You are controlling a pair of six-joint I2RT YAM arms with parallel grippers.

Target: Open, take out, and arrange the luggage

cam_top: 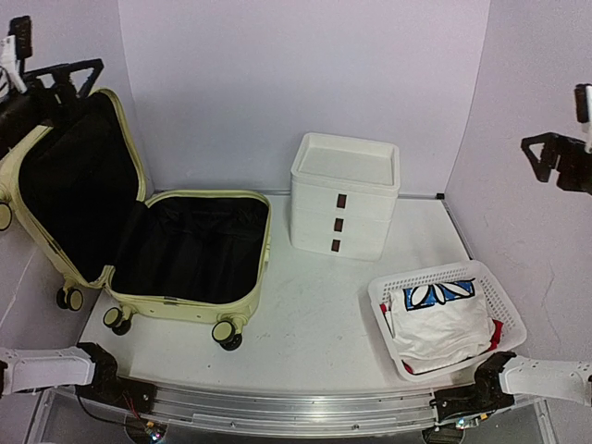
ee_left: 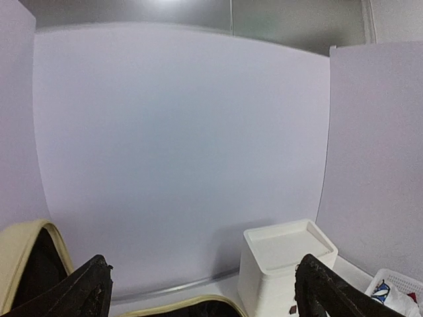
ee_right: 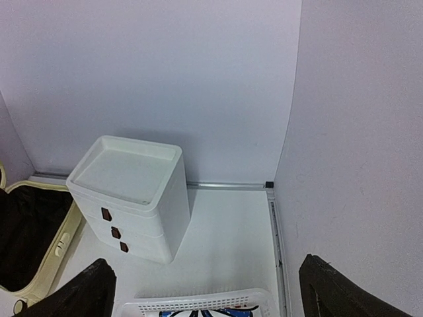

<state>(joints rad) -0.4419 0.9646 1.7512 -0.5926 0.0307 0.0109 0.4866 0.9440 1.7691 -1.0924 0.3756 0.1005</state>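
The luggage is a pale yellow-green hard-shell suitcase lying open at the table's left. Its base lies flat with the black lining showing, and its lid leans upright against the left wall. The lining looks bare. My left gripper hangs high above the lid's top edge, open with nothing between its fingers. In the left wrist view the gripper faces the back wall, with the lid's rim at lower left. My right gripper is raised at the far right, open and holding nothing. Its own view shows the luggage's edge.
A white three-drawer box stands at the back centre, also seen in both wrist views. At the front right, a white mesh basket holds a folded white garment with a blue pattern. Purple walls enclose the table.
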